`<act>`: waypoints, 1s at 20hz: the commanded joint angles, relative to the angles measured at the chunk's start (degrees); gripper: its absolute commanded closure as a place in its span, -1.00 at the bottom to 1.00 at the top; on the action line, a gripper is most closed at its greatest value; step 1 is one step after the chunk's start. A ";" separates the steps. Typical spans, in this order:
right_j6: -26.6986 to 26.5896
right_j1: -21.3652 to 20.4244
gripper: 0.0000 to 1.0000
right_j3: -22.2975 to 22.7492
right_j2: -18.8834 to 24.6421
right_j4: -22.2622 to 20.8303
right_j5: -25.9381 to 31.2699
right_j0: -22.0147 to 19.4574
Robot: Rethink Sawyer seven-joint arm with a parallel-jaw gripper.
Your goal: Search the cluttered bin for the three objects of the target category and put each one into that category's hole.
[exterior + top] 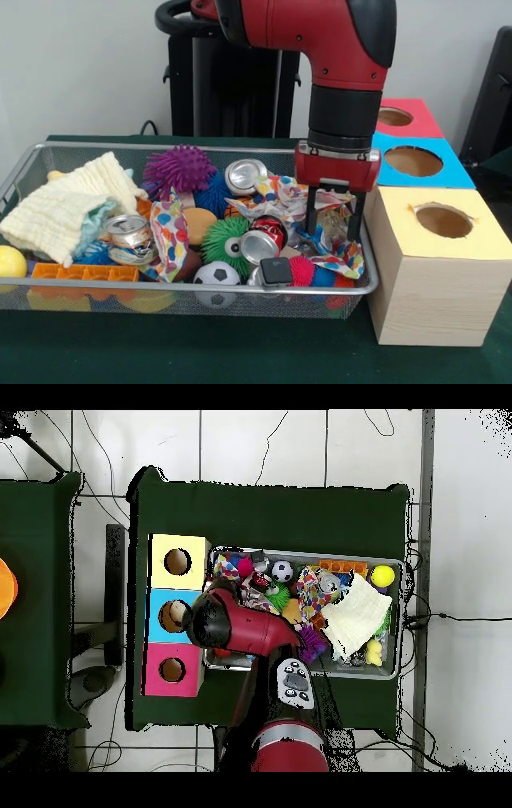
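Wire mesh forms the bin (pixel 24 164) that sits on the green-covered worktop (pixel 240 352), and it is heaped with clutter. At its right end, as the front view has it, the red and black arm (pixel 344 56) comes down and its pincer (pixel 334 228) hangs with its two dark fingers (pixel 312 214) spread apart and empty, their tips down among a crumpled colourful patterned cloth (pixel 280 196). Three crushed drink cans show in the heap: a silver can (pixel 245 174) lying toward the back beside a purple spiky ball (pixel 179 170), a red can (pixel 262 238) just left of the pincer, and another silver can (pixel 130 234) lower left, below a pale yellow cloth (pixel 68 210). Near the red can lie a green spiky ball with an eye (pixel 222 240), a small soccer ball (pixel 216 276) and a dark grey cube (pixel 277 270). A yellow ball (pixel 11 262) rests at the bin's left end, next to an orange plastic piece (pixel 84 273). Just beside the bin's right end stand three boxes in a row, each with a round hole in its top: a yellow-topped wooden box (pixel 436 264) nearest the camera, a blue-topped box (pixel 420 164) behind it, and a red-topped box (pixel 404 118) farthest back. From overhead, the arm covers the bin's end next to the boxes.
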 commanded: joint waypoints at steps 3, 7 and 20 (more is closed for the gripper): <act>9.15 4.15 -1.00 -0.96 0.78 -1.27 -3.64 -1.11; 9.25 4.95 -1.00 -1.14 0.79 -1.37 -4.37 -1.20; 9.14 5.52 -1.00 -0.31 0.08 -1.41 -3.73 -0.46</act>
